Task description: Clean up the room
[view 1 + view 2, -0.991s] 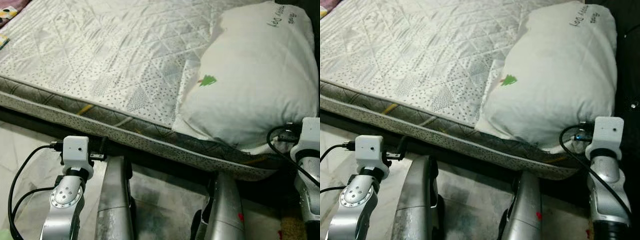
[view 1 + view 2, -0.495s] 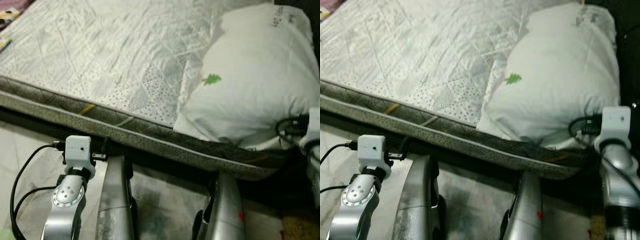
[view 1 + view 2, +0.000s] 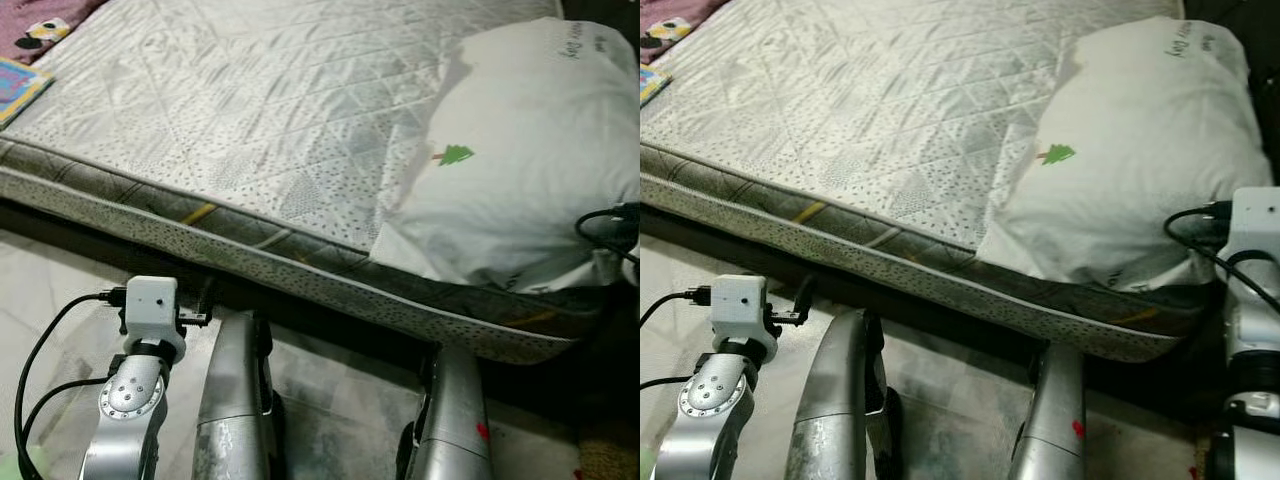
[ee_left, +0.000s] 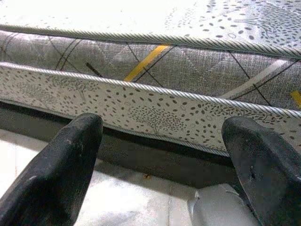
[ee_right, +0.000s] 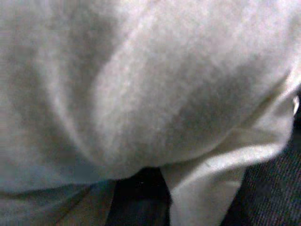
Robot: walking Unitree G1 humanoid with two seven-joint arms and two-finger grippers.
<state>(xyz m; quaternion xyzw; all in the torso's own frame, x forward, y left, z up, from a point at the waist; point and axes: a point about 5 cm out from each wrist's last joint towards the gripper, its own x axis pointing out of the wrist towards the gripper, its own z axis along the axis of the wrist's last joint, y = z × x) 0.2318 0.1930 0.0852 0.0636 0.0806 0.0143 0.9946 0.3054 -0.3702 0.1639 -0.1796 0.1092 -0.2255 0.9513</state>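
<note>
Quilted grey-white mattress fills most of the head views, its dotted side band running above a pale tiled floor. One white pillow with a small green tree print lies at the mattress's right end, by the near edge. At the far left corner sit one colourful flat item and a purple patterned cloth.

Since a second ago the whole scene has shifted: the left corner items show more fully and the pillow sits further right in the left eye view, which reads as camera motion. The right wrist block has moved a little at the same height, against the pillow's lower right edge.

Left gripper: one pair of black fingers spread wide, holding nothing, low beside the mattress side band, apart from it. Right gripper: its wrist view shows white pillow fabric very close; fingers not seen, so I cannot tell its state.
</note>
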